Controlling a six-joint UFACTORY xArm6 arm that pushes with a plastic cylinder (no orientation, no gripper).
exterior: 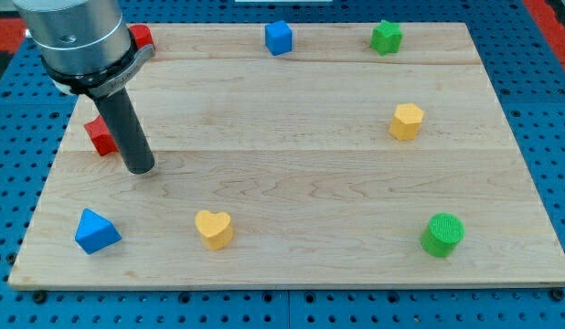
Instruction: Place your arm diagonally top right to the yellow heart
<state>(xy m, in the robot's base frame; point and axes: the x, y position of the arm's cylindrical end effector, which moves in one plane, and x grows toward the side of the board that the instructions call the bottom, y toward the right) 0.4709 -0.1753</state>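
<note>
A: What is taking up most of the view?

B: A blue perforated base [538, 91] is showing around every edge, with a strip of red [548, 14] peeking in at the view's top right corner. On it a pale wooden board [292, 128] is lying flat, its planks running left to right.

A: And the arm?

B: The metal housing [72, 41] is filling the view's top left, and the dark rod [127, 128] is reaching down from it. My tip [140, 170] is resting on the board at the view's left, just beside a red block [101, 137] that the rod is partly hiding. No jaws are belonging to this rig, only the rod.

A: Where is the yellow heart sitting?

B: The yellow heart [214, 228] is lying near the view's bottom edge, below and to the right of my tip, well apart from it.

A: The rest?

B: A green cylinder [442, 234] is sitting at bottom right, a blue triangular block [96, 230] at bottom left, a yellow hexagon-like block [406, 121] at right, a blue cube [278, 37] and a green star-like block [386, 37] along the top, and another red block [141, 37] is peeking from behind the housing.
</note>
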